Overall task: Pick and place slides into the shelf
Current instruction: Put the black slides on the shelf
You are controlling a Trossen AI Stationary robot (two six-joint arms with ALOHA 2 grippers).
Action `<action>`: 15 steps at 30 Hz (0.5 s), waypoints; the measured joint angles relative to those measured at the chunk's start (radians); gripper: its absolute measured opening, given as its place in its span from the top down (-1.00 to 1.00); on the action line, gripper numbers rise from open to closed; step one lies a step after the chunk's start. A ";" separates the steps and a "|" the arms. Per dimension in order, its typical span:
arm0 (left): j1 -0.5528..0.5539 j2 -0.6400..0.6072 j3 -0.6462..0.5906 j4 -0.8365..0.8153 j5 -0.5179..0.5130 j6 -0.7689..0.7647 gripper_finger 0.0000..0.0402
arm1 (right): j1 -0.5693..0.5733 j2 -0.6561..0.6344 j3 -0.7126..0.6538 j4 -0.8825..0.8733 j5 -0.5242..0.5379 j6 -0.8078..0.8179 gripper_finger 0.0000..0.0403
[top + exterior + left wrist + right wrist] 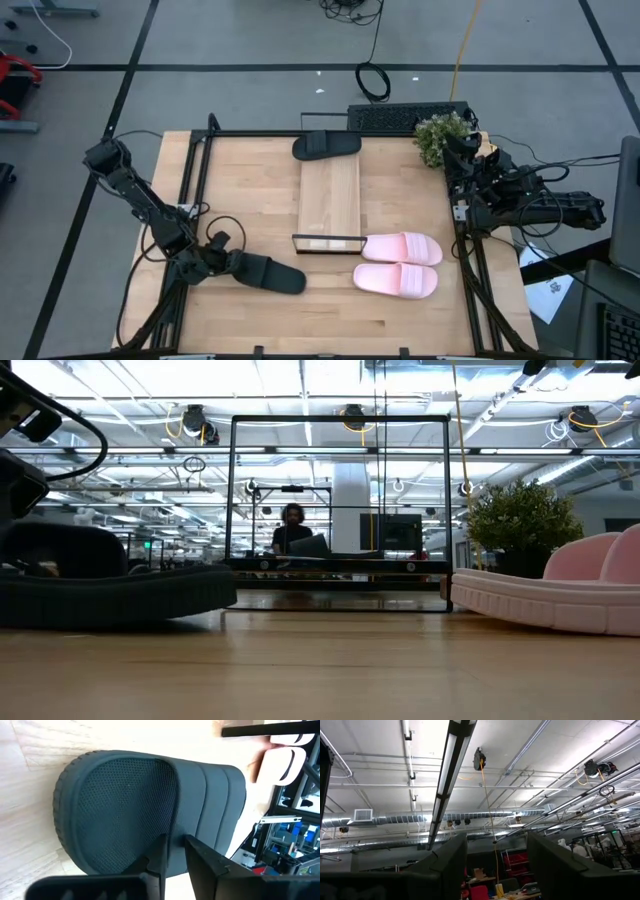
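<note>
left hand (pixel 222 262): low on the surface (pixel 400 320), fingers (pixel 200 862) opening at the strap edge of the near black slide (pixel 268 273); one finger sits inside under the strap, one outside.
near black slide: lies flat on the surface, stretching away from the left hand toward the pink pair; not lifted yet as far as the low view shows.
step: grasp not made yet, so this reads as the start of the pick for this slide.
shelf (pixel 329 195): well beyond the left hand, up and to the right of it; plank bare, black frame at the end nearer the hand.
far black slide (pixel 326 146): at the shelf's far end, lying across it, apparently touching or overlapping the plank edge; cannot tell if it counts as placed.
pink slides (pixel 398 263): side by side past the near black slide, just beside the shelf's framed end.
next move: grip the slide, lift clear of the surface, carry over the frame, set down on the plank; narrow plank calls for aligning the slide lengthwise.
right hand (pixel 495 870): parked off the surface's right edge by the plant (pixel 440 135), pointing up at the ceiling, fingers spread, holding nothing.
</note>
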 joint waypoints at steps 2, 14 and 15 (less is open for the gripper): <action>0.000 0.000 0.000 0.008 -0.013 0.000 0.60 | 0.000 0.000 0.000 0.005 0.000 0.000 0.03; 0.000 0.000 0.000 0.016 -0.036 0.009 0.44 | 0.000 0.000 0.000 0.009 -0.001 0.001 0.03; 0.000 0.000 0.000 0.015 -0.031 0.012 0.44 | 0.000 0.000 0.000 0.010 -0.001 0.000 0.03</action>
